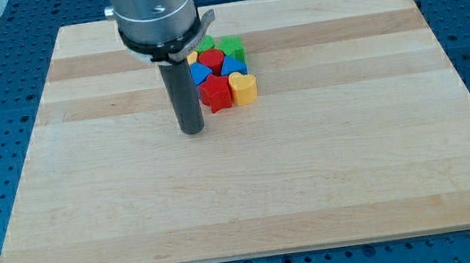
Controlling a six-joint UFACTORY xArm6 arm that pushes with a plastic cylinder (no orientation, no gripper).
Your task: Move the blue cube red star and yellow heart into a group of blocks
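Observation:
The blocks lie bunched together near the view's top centre of the wooden board [311, 167]. A red star [215, 93] sits at the cluster's lower left, touching a yellow heart [244, 87] on its right. A blue cube [199, 72] lies just above the red star, partly hidden by the rod. My tip [192, 130] rests on the board just left of and below the red star, a small gap apart.
The same cluster holds a red block [211, 60], a blue block [233, 64], green blocks [231, 46] at the top and a sliver of yellow [193, 57] by the rod. The arm's grey body [153, 16] hangs over the board's top edge.

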